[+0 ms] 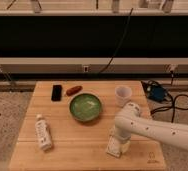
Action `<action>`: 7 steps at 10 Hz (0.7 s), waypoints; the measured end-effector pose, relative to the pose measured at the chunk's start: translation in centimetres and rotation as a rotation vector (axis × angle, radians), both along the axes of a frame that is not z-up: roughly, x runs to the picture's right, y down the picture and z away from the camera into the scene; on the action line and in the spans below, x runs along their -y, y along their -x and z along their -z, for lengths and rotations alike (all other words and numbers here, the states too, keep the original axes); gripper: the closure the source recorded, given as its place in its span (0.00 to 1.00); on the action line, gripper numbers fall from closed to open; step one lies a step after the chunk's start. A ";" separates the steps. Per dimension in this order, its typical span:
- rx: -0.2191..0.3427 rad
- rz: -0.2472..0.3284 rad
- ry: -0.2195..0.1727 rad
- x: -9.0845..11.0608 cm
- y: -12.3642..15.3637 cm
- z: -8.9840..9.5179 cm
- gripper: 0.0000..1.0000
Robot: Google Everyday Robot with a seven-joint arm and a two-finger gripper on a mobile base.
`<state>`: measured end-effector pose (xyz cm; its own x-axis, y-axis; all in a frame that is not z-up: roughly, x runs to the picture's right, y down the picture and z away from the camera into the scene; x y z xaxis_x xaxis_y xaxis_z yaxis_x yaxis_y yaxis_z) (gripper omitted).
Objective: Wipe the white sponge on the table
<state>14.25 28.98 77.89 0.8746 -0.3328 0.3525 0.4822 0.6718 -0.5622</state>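
Camera view looking over the desk (82, 148) from its near side. Lying towards the near-right corner, flat on the planks and just left of the small dark logo (152, 161): the white sponge (112, 148). Hanging directly over its far end and seemingly bearing down on it: the hand (120, 138), ending the white arm (157, 131) that is reaching in from the right (wrist blocking the sight, leaving it impossible to tell how far open or whether gripping anything). Judging the sponge light, soft and squashy, likely buckling if pushed from one edge; calling for steady downward pressure through its middle, or pinching across the short sides. Standing well apart: green bowl (85, 107), bottle (43, 132), paper cup (122, 95).
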 end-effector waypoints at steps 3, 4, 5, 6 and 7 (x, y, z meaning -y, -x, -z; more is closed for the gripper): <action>-0.003 -0.002 0.002 0.4 -0.2 -0.2 0.90; -0.003 -0.002 0.002 0.4 -0.3 -0.1 0.97; -0.002 -0.004 0.004 0.6 -0.4 -0.1 0.99; -0.002 -0.003 0.004 1.0 -1.0 -0.4 0.99; -0.001 0.006 0.001 1.5 -1.9 -0.7 0.99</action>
